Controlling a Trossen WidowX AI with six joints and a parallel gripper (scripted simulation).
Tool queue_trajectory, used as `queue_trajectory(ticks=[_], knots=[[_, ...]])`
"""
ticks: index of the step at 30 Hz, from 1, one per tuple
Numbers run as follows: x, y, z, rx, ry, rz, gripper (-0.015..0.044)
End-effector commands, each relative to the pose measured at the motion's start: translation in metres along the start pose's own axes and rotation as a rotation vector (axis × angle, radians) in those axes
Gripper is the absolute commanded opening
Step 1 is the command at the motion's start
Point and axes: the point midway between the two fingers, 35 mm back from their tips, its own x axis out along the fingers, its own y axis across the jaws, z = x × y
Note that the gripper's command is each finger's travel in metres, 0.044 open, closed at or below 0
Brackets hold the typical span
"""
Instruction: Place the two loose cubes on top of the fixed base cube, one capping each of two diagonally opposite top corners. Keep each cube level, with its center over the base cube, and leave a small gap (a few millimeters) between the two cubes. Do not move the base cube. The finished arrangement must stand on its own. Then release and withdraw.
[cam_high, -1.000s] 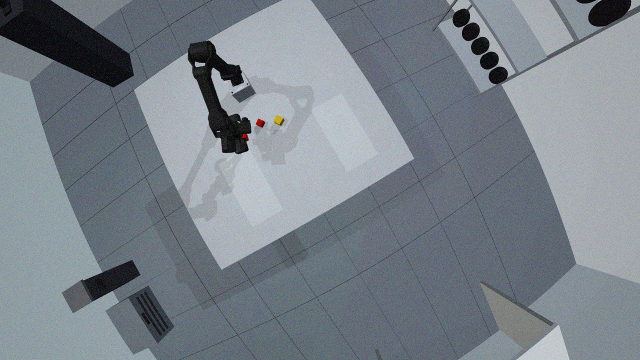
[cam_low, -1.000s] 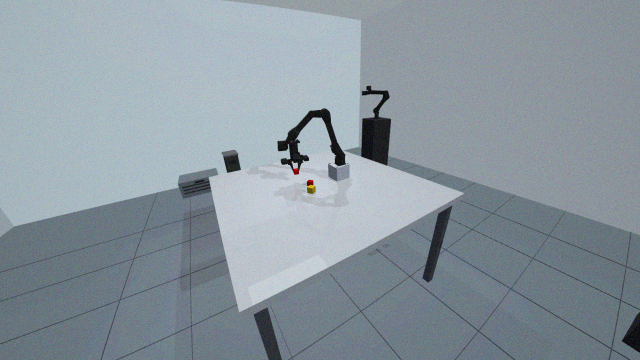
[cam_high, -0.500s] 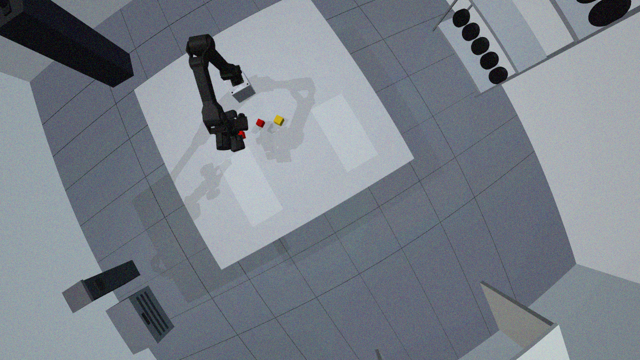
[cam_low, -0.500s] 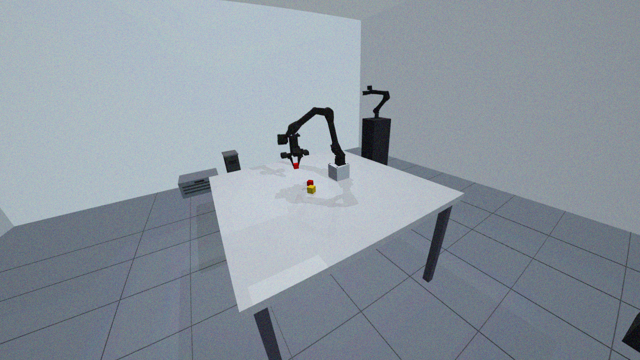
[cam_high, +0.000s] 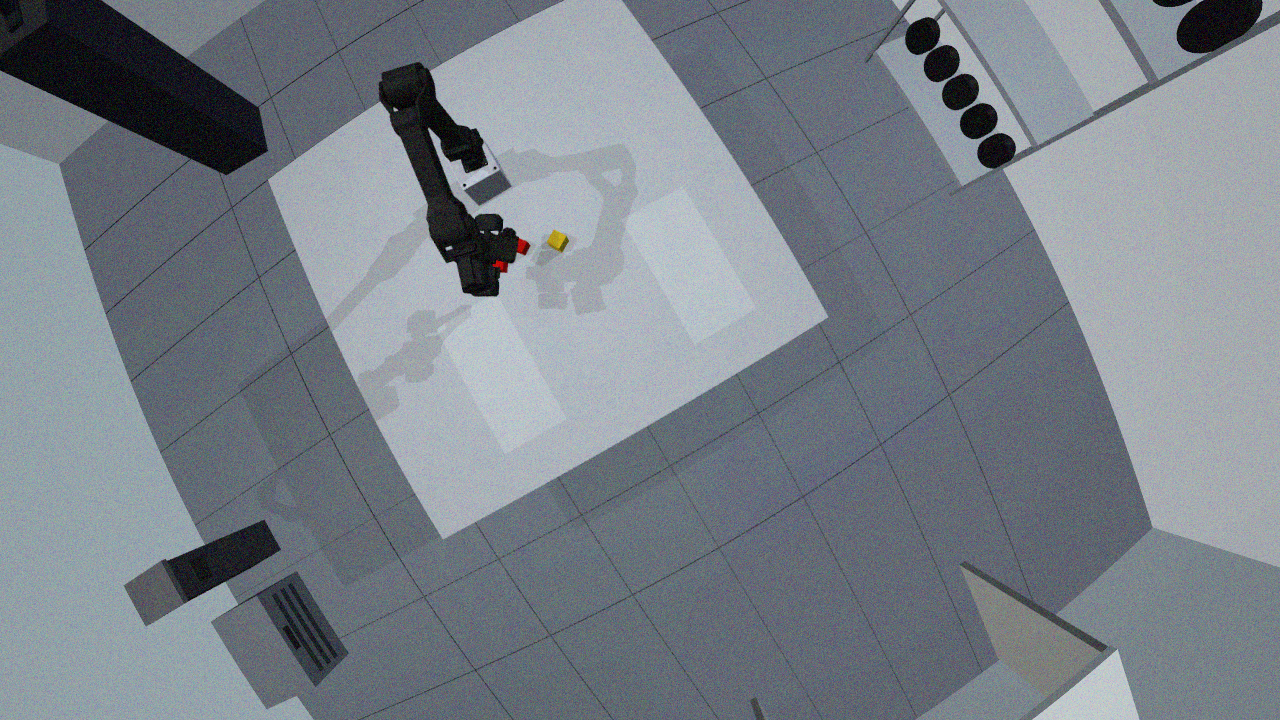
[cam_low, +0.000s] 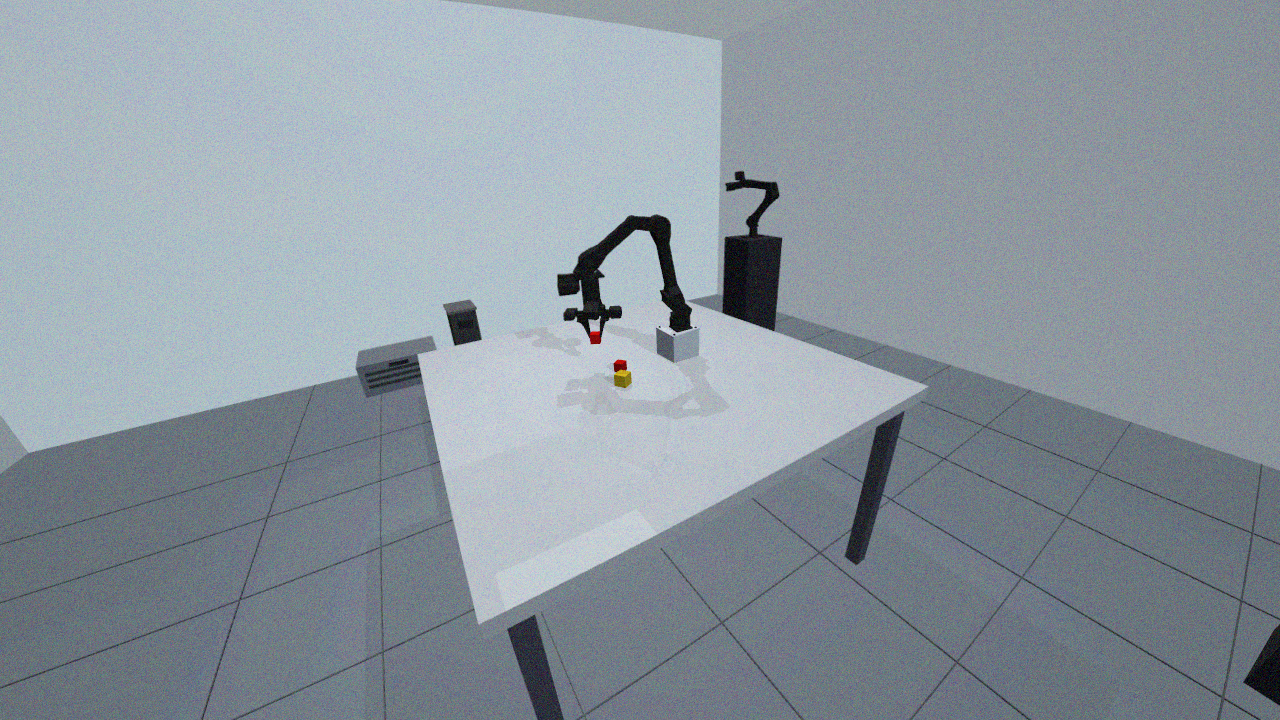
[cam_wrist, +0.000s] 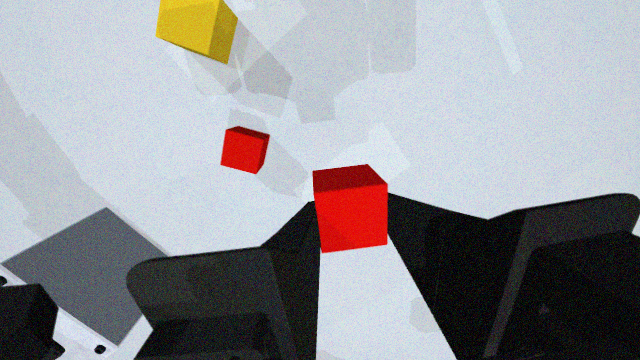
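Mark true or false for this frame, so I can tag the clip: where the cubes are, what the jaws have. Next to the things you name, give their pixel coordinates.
1. One red cube (cam_high: 501, 265) (cam_low: 595, 337) (cam_wrist: 352, 215) is between the jaws. True.
2. The yellow cube (cam_high: 557, 240) (cam_low: 622, 378) (cam_wrist: 192, 25) carries a red cube on top. False: its top bears no cube.
3. The other red cube (cam_high: 522, 246) (cam_low: 620, 365) (cam_wrist: 244, 150) rests on the table (cam_high: 626, 402) (cam_low: 554, 483) (cam_wrist: 125, 100). True.
4. The jaws are spread wide around nothing. False: they are shut on a red cube.
5. All three cubes are red. False: two are red, one is yellow.
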Motion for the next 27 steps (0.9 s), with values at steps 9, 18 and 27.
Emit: queue_trajectory(ticks=[9, 18, 27], knots=[[0.007, 0.019, 0.031, 0.257, 0.001, 0.0, 0.0105], [0.012, 0.037, 0.054, 0.462, 0.0, 0.002, 0.0105], [0.017, 0.056, 0.075, 0.666, -0.002, 0.004, 0.0105]])
